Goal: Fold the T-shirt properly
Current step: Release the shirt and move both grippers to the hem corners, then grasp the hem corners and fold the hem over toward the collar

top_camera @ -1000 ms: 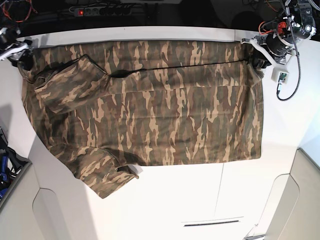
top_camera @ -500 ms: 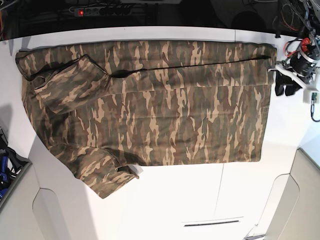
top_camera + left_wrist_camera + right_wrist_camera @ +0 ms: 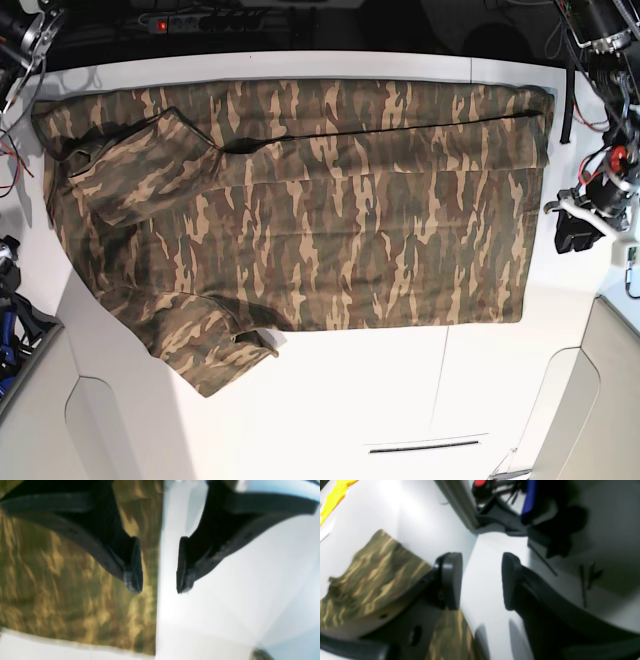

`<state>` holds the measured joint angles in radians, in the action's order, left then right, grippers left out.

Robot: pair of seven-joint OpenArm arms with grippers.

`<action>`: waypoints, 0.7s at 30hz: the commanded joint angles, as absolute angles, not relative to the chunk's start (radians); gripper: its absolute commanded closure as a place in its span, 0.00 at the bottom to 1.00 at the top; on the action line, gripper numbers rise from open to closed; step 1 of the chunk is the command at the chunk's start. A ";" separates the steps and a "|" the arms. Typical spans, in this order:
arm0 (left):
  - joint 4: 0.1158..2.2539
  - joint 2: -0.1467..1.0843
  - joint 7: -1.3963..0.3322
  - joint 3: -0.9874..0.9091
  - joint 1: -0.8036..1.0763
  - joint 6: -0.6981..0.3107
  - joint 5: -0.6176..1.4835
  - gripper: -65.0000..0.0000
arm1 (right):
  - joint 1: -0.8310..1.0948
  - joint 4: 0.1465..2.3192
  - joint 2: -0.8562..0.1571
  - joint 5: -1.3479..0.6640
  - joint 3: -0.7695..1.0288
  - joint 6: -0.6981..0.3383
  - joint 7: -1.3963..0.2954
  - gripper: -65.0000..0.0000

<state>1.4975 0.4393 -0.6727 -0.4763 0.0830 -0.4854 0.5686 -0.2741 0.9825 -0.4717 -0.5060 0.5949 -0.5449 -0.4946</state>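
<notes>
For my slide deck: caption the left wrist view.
Open left gripper poised over the camouflage T-shirt's edge and the white table.

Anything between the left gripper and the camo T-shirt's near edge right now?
Nothing visible. The left gripper hangs open right over the side edge of the woodland-camouflage cloth T-shirt, one finger above cloth, the other above the bare white table. In the base view only bare tabletop lies between gripper and shirt.

Your base view's bright and sharp; both wrist views are smeared soft (white table glaring).
</notes>
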 commanded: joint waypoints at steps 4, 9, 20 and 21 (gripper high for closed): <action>1.308 0.517 -0.595 -0.368 -0.092 -0.492 0.563 0.60 | -0.393 0.836 -0.495 -0.522 0.507 -0.560 -0.443 0.60; 1.020 0.552 -0.540 -0.244 -0.278 -0.524 0.553 0.51 | -0.444 0.713 -0.475 -0.502 0.363 -0.565 -0.386 0.58; 0.727 0.516 -0.520 -0.168 -0.424 -0.596 0.565 0.51 | -0.440 0.669 -0.359 -0.400 0.334 -0.557 -0.337 0.54; 0.725 0.511 -0.520 -0.168 -0.424 -0.595 0.565 0.51 | -0.440 0.669 -0.351 -0.401 0.334 -0.559 -0.337 0.54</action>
